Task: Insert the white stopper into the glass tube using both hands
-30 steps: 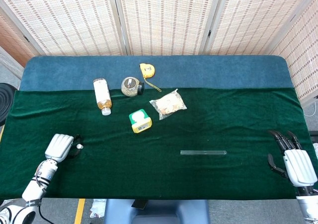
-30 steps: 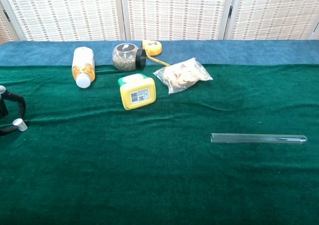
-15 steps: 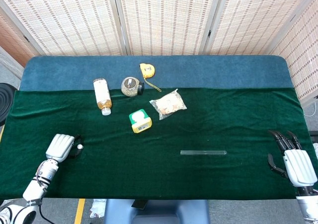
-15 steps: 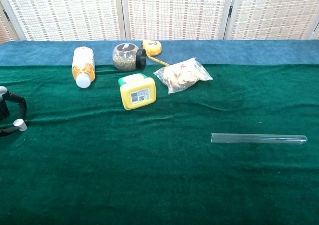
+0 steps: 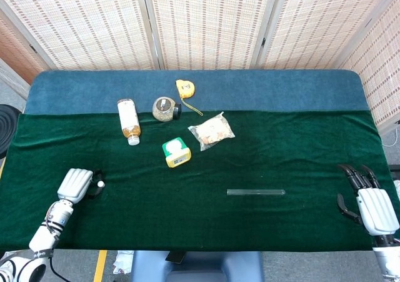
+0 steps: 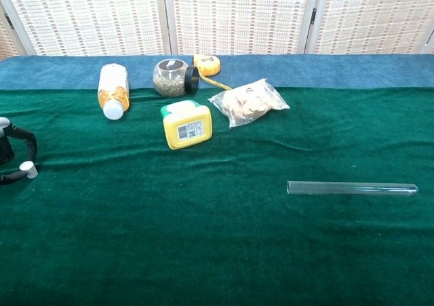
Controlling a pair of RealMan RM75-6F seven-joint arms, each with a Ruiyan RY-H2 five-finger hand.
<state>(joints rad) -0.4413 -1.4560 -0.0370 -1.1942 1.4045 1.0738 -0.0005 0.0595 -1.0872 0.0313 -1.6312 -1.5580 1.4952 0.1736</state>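
Note:
The clear glass tube (image 5: 255, 192) lies flat on the green cloth, right of centre, with its open end toward the left (image 6: 351, 188). Far to the left, my left hand (image 5: 75, 185) sits low over the cloth. Its dark fingertips (image 6: 27, 141) curl around the small white stopper (image 6: 27, 169) and pinch it; the stopper (image 5: 100, 184) also shows in the head view. My right hand (image 5: 375, 208) hangs above the table's right front corner, fingers spread, holding nothing, well right of the tube. The chest view does not show it.
At the back left of the cloth lie a bottle (image 5: 129, 120), a glass jar on its side (image 5: 164, 108), a yellow tape measure (image 5: 185, 87), a yellow-green box (image 5: 176, 152) and a plastic bag of snacks (image 5: 212, 130). The blue table edge (image 5: 281, 88) runs behind them.
The left hand has stayed in place with the stopper. The tube and the right hand have not moved.

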